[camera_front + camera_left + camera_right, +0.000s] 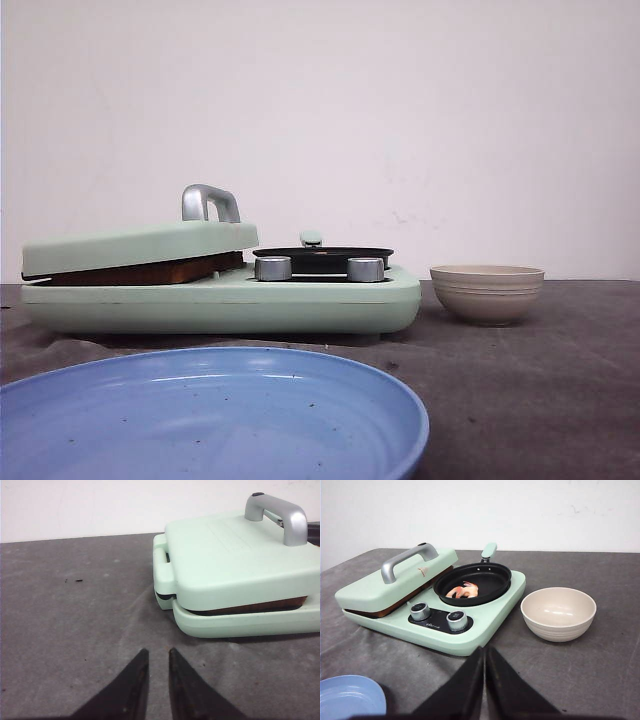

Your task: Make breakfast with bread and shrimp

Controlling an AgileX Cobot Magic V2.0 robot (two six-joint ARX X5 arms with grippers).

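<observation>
The bread shows only as a brown crust edge (150, 270) (250, 607) (385, 611), pressed between the mint-green lid (140, 245) and the base of the breakfast maker (220, 305). Pinkish shrimp (462, 591) lie in the black pan (472, 582) on the maker's right half. My left gripper (158, 651) hovers over bare cloth short of the maker's left end, its jaws a little apart and empty. My right gripper (484, 649) is shut on nothing, in front of the maker's knobs (457, 621). Neither gripper shows in the front view.
An empty beige ribbed bowl (487, 292) (558, 612) stands to the right of the maker. A blue plate (210, 420) (347, 697) lies near the front edge. The lid carries a silver handle (208, 203) (277, 515). Grey cloth (75, 630) covers the table.
</observation>
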